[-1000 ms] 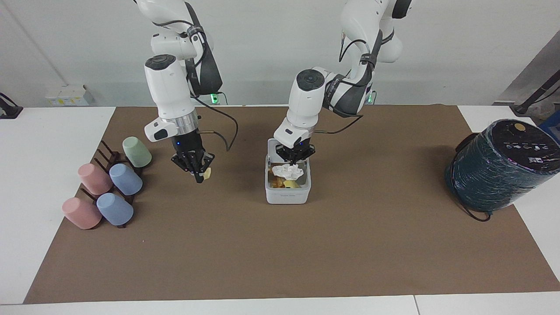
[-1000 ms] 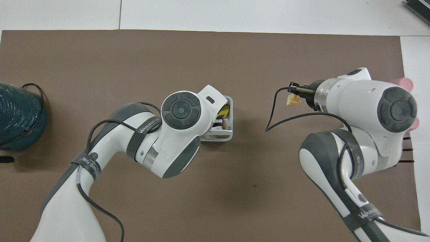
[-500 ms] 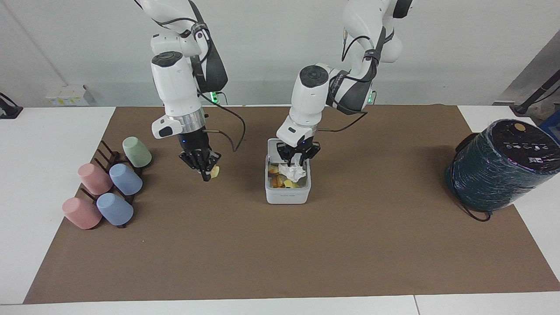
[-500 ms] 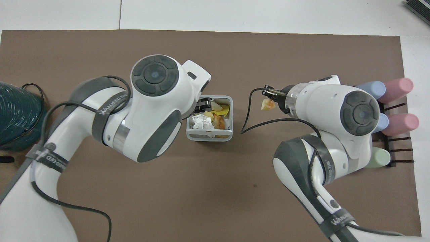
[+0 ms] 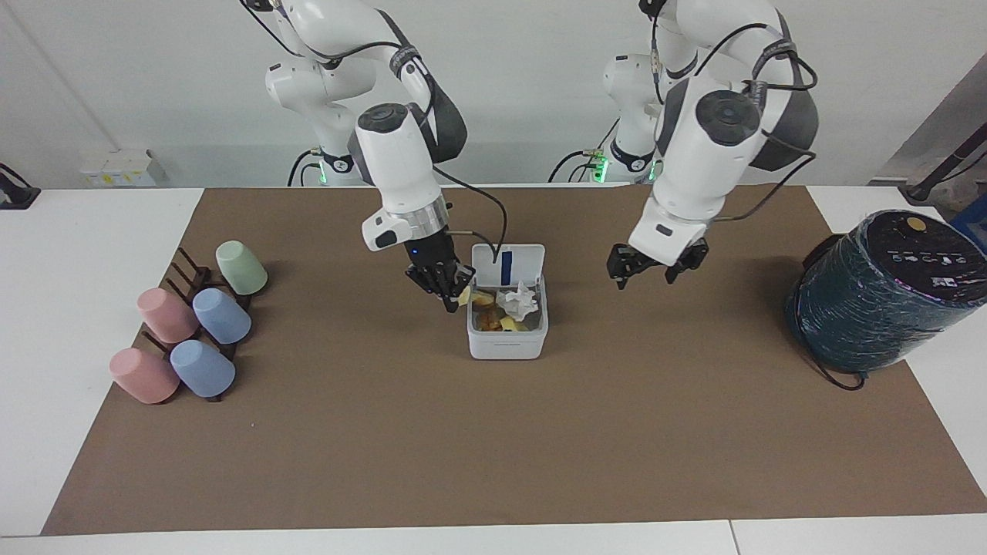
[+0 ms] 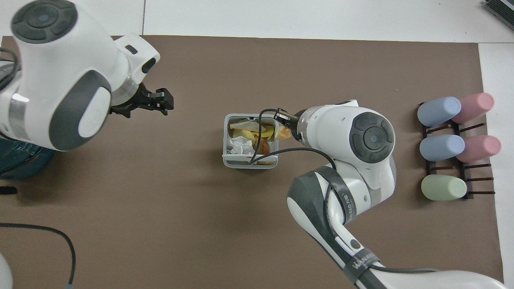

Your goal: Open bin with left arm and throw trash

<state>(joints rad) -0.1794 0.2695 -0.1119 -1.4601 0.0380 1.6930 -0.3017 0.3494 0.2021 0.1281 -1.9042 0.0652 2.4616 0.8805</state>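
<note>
The white bin point(image 5: 506, 347) stands mid-mat with its lid point(image 5: 523, 260) up, the blue strip showing. In it lie a white tissue wad point(image 5: 518, 301) and yellowish scraps point(image 5: 489, 317). My right gripper point(image 5: 453, 301) is shut on a yellowish-tan scrap point(image 5: 466, 296) at the bin's edge toward the right arm's end. My left gripper point(image 5: 646, 275) is open and empty, raised over the mat between the bin and the teal cylinder. In the overhead view the bin point(image 6: 249, 165), tissue point(image 6: 239, 145), held scrap point(image 6: 284, 133), right gripper point(image 6: 282, 127) and left gripper point(image 6: 164, 100) all show.
A big dark teal wrapped cylinder point(image 5: 879, 297) lies at the left arm's end of the table. A dark rack with several pastel cups point(image 5: 222, 316) stands at the right arm's end, also seen in the overhead view point(image 6: 441, 145). A black cable point(image 6: 48, 233) lies near the left arm's base.
My left gripper let go of the tissue in the bin, rose and swung toward the left arm's end. My right gripper carried the scrap across to the bin's edge.
</note>
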